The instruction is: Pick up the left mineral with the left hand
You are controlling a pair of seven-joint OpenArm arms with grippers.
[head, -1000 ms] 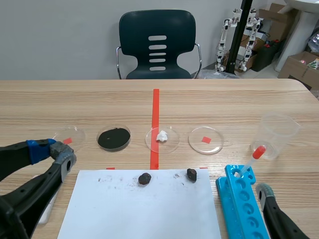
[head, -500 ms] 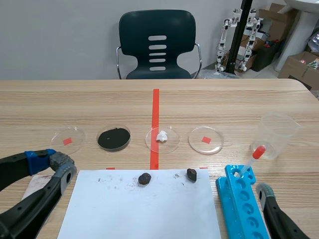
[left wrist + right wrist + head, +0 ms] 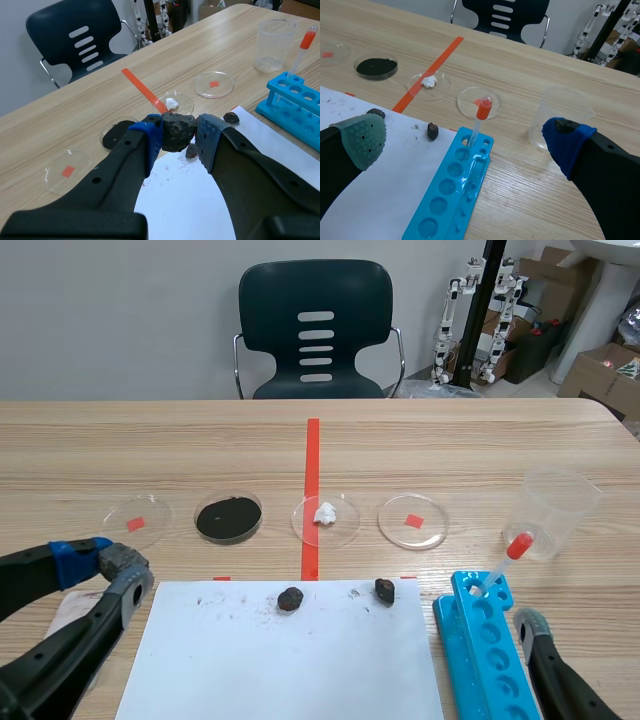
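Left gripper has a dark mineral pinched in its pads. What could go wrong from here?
1. The left gripper holds the lumpy mineral only near the pad tips; it might twist and slip out.
2. Dark crumbs speckle the paper, so it may be brittle; squeezing harder could chip it.
3. A drop could hit the two other minerals on the paper.
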